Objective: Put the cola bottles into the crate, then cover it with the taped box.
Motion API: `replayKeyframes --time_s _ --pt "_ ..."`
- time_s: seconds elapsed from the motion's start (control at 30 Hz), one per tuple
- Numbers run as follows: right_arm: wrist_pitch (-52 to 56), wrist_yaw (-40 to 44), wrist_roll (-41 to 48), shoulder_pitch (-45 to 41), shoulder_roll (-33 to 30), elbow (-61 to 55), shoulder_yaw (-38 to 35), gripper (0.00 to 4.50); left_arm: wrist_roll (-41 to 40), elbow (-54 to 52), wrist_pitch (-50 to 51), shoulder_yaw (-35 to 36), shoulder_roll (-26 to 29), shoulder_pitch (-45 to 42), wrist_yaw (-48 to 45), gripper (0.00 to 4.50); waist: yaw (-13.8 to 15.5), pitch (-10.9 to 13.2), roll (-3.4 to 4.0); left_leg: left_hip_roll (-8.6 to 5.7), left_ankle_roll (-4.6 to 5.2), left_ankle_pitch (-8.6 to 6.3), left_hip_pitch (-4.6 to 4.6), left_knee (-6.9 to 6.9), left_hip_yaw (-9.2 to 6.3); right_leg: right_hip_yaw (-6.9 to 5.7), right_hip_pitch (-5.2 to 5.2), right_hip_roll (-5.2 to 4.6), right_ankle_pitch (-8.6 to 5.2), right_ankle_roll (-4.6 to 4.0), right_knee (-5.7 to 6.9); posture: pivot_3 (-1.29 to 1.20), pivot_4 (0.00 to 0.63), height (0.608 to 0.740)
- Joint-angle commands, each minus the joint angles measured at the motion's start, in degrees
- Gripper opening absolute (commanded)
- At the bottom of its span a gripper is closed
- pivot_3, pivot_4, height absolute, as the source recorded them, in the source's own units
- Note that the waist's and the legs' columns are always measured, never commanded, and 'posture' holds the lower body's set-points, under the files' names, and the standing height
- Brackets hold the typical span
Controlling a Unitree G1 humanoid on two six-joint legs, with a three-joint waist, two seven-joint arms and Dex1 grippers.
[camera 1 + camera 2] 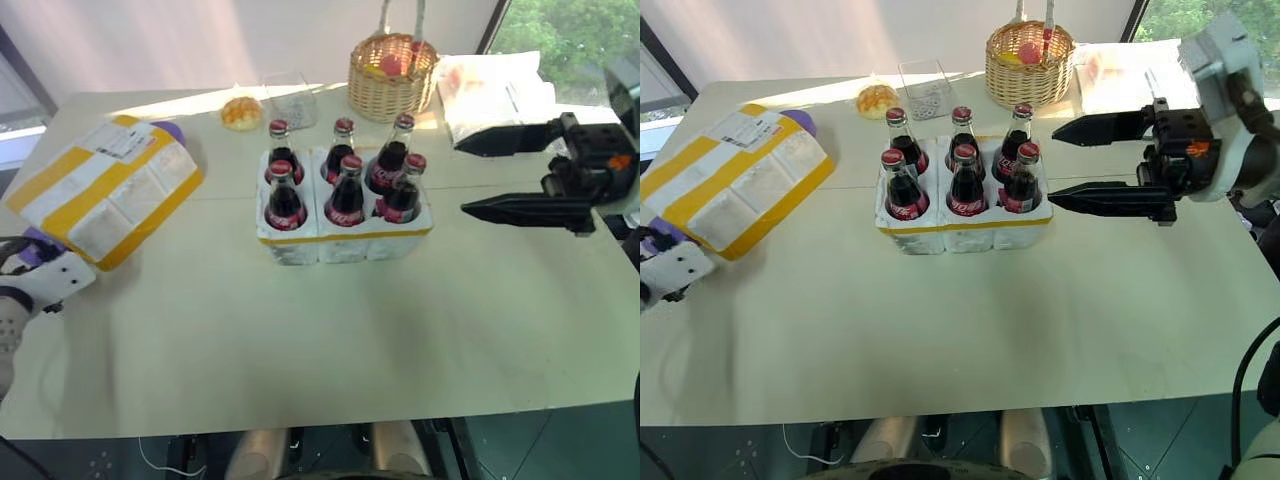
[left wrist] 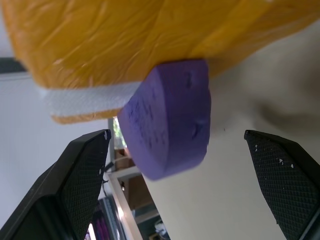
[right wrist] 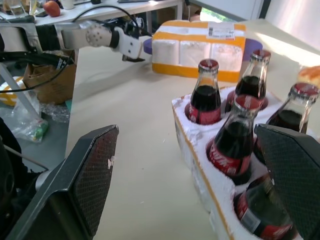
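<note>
All six cola bottles [image 1: 955,175] sit in the crate [image 1: 962,232] mid-bench, so it's cover time: left gripper [image 2: 180,165], fingers wide, lines up on the taped box [image 1: 105,187] at the bench's left, right gripper [image 1: 1080,165] wide and empty beside the crate.

— Are the cola bottles [image 1: 345,185] in yet?

— All six, upright in two rows of three, red caps on, red labels, dark cola inside. Each stands in its own well of the crate [image 1: 345,240], a low white foam block with a yellow tape band round its sides, near the middle of the surface [image 1: 330,340].

— And the taped box [image 1: 105,187]?

— Well off to the left, white foam under wide yellow stripes, printed label facing up. It sits tilted, propped on something purple. The crate is uncovered.
</note>
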Motion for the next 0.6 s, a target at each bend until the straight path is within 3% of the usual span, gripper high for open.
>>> replayKeyframes --time_s 0.03,0.43,0.53,0.6 --pt "0.0 0.1 1.2 -0.6 -1.6 -1.7 -2.1 4.45 2.0 4.0 -1.7 -2.0 -0.2 -3.0 4.1 4.50 0.0 0.0 -0.01 0.00 0.00 0.00 -0.02 0.03 0.00 0.00 0.00 0.00 0.00 0.00 0.01 0.00 0.150 0.740" --pt "1.6 -1.7 2.8 2.0 -3.4 -3.7 -4.9 4.45 5.0 15.7 -7.1 -9.4 -2.2 -13.0 12.8 4.50 0.1 0.0 -0.03 -0.02 -0.04 0.04 -0.01 0.22 0.02 0.00 -0.09 -0.04 0.00 0.01 0.44 0.00 0.150 0.740" --pt "1.4 -2.5 2.1 2.6 -4.0 -3.7 -5.5 4.50 3.8 16.4 -6.1 -8.9 -2.8 -13.5 13.0 3.62 0.1 0.0 -0.05 -0.02 -0.08 0.07 0.00 0.26 0.02 0.00 -0.09 -0.04 0.00 0.01 0.48 0.00 0.150 0.740" --pt "1.3 -2.9 2.0 3.0 -4.2 -3.4 -5.6 4.50 3.7 16.5 -5.9 -8.9 -3.0 -13.7 13.1 2.61 0.1 -0.1 -0.08 -0.01 -0.08 0.07 0.00 0.26 0.02 0.00 -0.09 -0.04 0.00 0.01 0.49 0.00 0.150 0.740"
